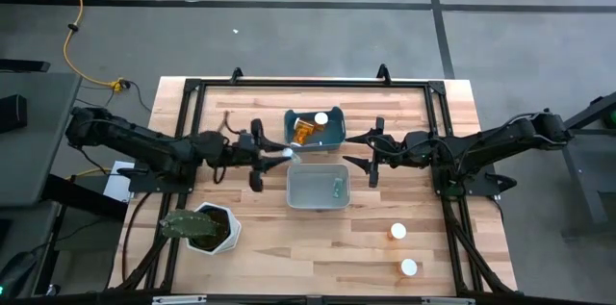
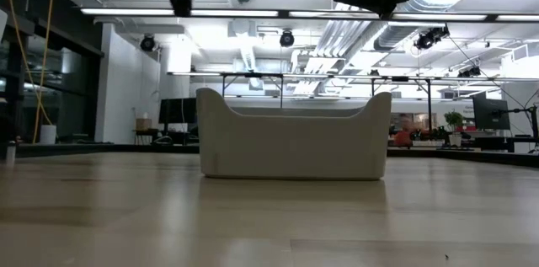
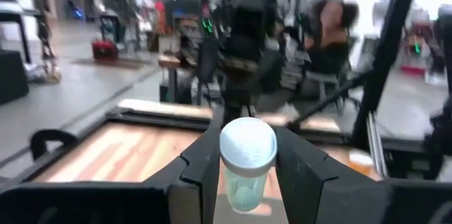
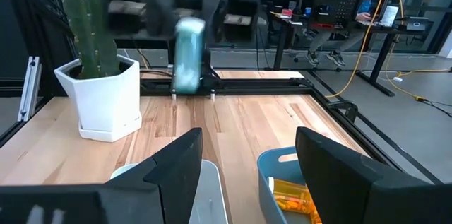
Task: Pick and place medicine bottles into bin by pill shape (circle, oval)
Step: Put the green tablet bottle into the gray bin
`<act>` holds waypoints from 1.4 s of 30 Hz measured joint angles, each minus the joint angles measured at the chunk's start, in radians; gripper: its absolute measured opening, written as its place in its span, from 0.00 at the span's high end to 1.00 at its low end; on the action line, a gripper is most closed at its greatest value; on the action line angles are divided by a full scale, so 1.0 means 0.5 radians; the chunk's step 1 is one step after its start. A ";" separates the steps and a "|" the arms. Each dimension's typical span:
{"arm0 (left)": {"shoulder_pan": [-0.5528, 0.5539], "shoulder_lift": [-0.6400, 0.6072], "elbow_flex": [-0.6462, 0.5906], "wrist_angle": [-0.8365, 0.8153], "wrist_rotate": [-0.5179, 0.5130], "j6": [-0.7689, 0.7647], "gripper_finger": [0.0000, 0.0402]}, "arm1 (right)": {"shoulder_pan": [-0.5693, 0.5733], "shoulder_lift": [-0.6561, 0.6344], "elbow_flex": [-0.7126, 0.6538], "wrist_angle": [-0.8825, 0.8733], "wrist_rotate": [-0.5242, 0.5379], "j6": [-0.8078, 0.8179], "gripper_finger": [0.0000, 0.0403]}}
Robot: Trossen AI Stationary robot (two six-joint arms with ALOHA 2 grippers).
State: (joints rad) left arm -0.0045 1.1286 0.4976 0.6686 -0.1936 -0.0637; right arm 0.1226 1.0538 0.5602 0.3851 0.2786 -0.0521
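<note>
Jaws on my left gripper (image 1: 279,154) are closed on a greenish, white-capped medicine bottle (image 3: 246,160), held aloft between the blue bin (image 1: 334,130) and the grey bin (image 1: 316,204). Right gripper (image 1: 358,151) hovers just beside the bins, jaws parted, nothing in them. Tally: orange bottles lie in the blue bin, one greenish bottle (image 1: 337,187) in the grey. Two capped bottles (image 1: 398,232) wait near the tabletop's (image 1: 289,247) right front. I judge the task roughly half done; held bottle's drop is pending.
</note>
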 joint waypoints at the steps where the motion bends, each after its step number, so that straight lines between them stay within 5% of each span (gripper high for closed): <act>1: -0.014 0.059 0.049 -0.050 0.012 0.017 0.75 | 0.000 0.000 0.000 0.001 0.004 0.000 0.45; 10: -0.049 0.438 0.487 -0.679 0.020 0.067 0.75 | 0.000 0.000 0.000 -0.003 0.005 0.021 0.45; 18: -0.026 0.424 0.494 -0.680 0.048 0.116 0.75 | 0.000 0.000 0.000 -0.001 0.006 -0.059 0.45; 33: -0.029 0.424 0.494 -0.855 0.548 0.412 0.75 | 0.000 0.000 0.000 -0.001 0.016 -0.167 0.45; 42: -0.042 0.648 0.489 -0.658 0.098 0.251 0.75 | 0.000 -0.001 0.000 -0.023 0.179 -0.022 0.45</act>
State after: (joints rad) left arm -0.0257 1.4528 0.7423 0.3394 -0.1448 0.0619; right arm 0.1226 1.0534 0.5602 0.3735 0.3682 -0.0628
